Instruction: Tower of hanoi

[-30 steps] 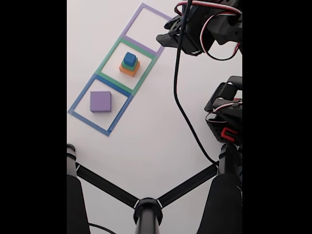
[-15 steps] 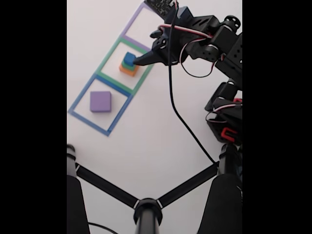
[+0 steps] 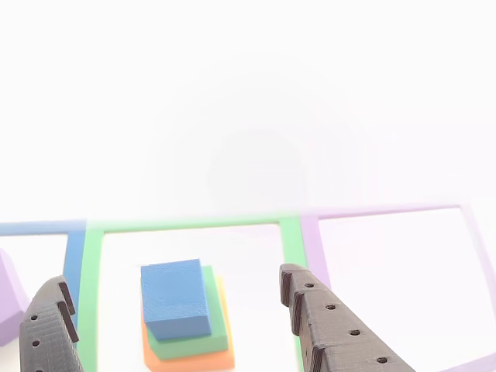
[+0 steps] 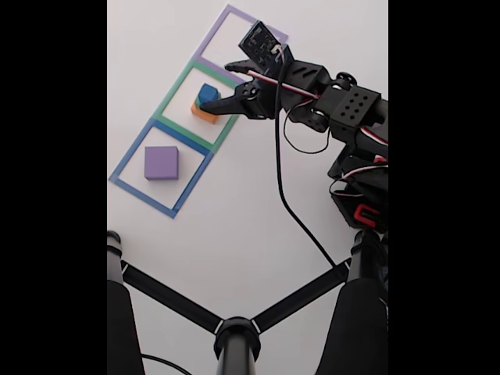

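Observation:
A stack stands inside the green taped square [image 4: 167, 102]: blue cube [image 3: 174, 298] on top, green block [image 3: 218, 332] under it, orange block [image 3: 190, 361] at the bottom. In the fixed view the blue cube [image 4: 207, 94] and orange block [image 4: 201, 116] show beside the arm. The flat purple block [image 4: 161, 162] lies apart in the blue taped square [image 4: 127, 161]; its corner [image 3: 8, 304] shows at the left edge of the other view. My gripper [image 3: 174, 279] [image 4: 216, 91] is open, one finger [image 3: 50, 333] left of the stack, the other finger [image 3: 329, 325] right of it, touching nothing.
A purple taped square [image 4: 216, 34] [image 3: 387, 211] lies beyond the green one with nothing in it. The arm's base [image 4: 361, 195] and a black cable [image 4: 291, 205] occupy the right side. Black tripod legs [image 4: 234, 332] cross the bottom of the fixed view.
The arm has swung down and left from the upper right; its open fingers now straddle the stack. The blocks have not moved.

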